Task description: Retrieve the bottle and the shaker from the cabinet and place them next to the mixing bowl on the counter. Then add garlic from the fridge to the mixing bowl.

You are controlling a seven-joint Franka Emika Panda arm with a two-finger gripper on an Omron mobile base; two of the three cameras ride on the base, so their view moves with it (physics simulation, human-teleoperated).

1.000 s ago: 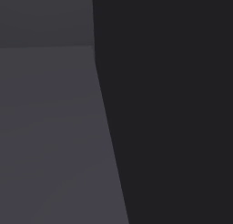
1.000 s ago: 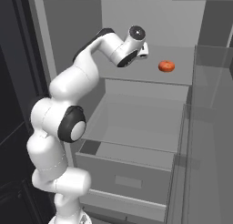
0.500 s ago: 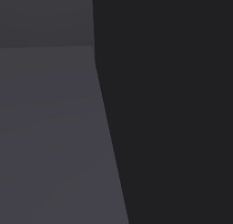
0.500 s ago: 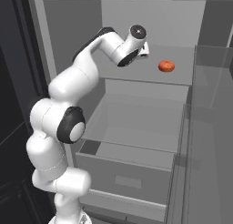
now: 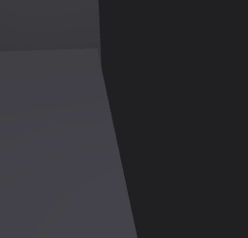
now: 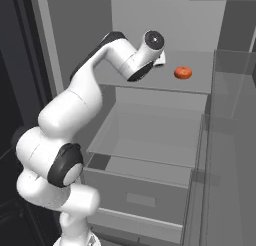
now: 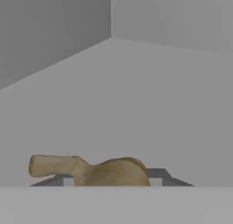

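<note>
Grey fridge shelf, garlic between claw tips.

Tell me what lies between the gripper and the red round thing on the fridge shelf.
Nothing: the right base view shows just a bare stretch of grey fridge shelf separating the gripper from the red round thing.

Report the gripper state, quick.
Gripper: closed on the garlic, the tan bulb pinched between its two tips.
</note>
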